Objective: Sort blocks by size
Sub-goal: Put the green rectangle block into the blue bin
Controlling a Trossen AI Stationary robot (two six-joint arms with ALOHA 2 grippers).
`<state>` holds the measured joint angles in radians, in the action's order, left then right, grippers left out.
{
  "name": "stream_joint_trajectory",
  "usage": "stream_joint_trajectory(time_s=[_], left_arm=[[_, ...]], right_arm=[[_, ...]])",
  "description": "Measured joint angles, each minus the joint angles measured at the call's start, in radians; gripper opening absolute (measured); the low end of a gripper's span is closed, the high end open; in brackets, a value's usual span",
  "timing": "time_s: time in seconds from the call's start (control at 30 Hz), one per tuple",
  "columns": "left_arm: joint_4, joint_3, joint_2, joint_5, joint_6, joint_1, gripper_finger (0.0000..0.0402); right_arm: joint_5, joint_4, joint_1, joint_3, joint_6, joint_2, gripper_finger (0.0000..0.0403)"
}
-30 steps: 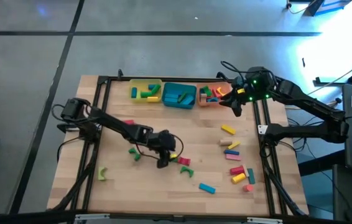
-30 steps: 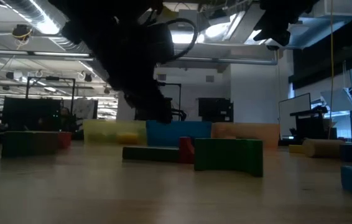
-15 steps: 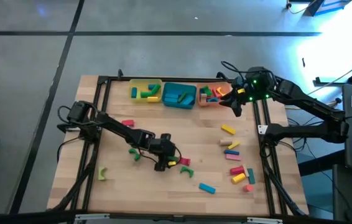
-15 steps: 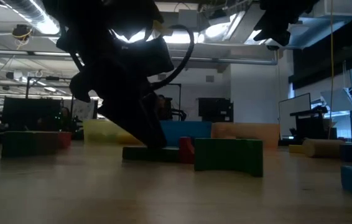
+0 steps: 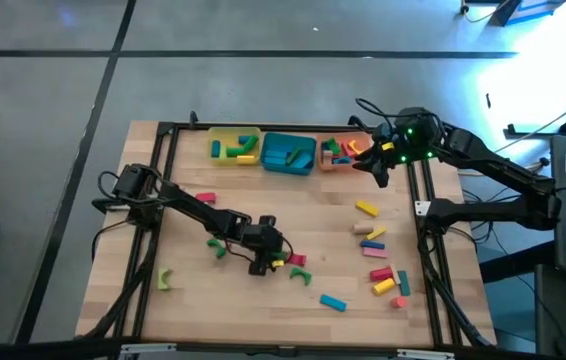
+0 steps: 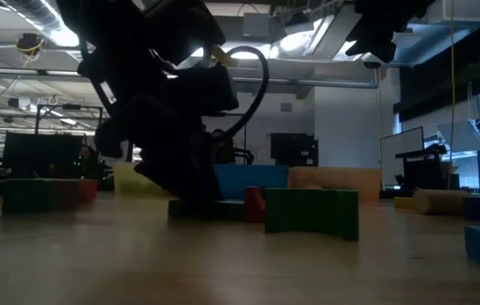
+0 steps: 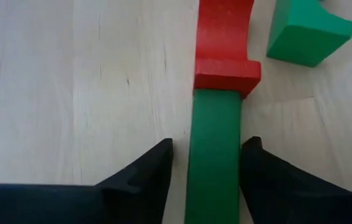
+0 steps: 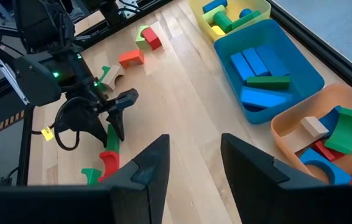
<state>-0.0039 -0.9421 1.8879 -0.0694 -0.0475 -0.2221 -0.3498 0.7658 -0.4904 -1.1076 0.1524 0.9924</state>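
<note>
Near the middle of the bench (image 5: 193, 300), the left end effector (image 7: 206, 163) straddles a green bar block (image 7: 213, 155), fingers apart on either long side, not yet clamped. It looks rigid, light and smooth; gripping its long flat sides suits. The right end effector (image 8: 191, 165) hovers open near the trays.

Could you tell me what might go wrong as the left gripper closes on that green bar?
The green bar sits between the left gripper's fingers with small gaps either side, so the grasp isn't firm yet. Its far end butts against a red arch, which a lift or slide could drag along, perhaps nudging the green block beside it.
</note>
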Motion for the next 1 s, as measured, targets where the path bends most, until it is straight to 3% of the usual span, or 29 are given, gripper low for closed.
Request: stream_joint_trajectory(time_s=[0.23, 1.0], left_arm=[[-0.004, 0.0, 0.002, -0.001, -0.005, 0.001, 0.0089], [-0.02, 0.006, -0.085, 0.011, -0.084, 0.087, 0.0097]], right_arm=[[0.0, 0.0, 0.0, 0.0, 0.0, 0.0, 0.0147], [0.0, 0.0, 0.0, 0.0, -0.001, 0.0, 0.0147]])
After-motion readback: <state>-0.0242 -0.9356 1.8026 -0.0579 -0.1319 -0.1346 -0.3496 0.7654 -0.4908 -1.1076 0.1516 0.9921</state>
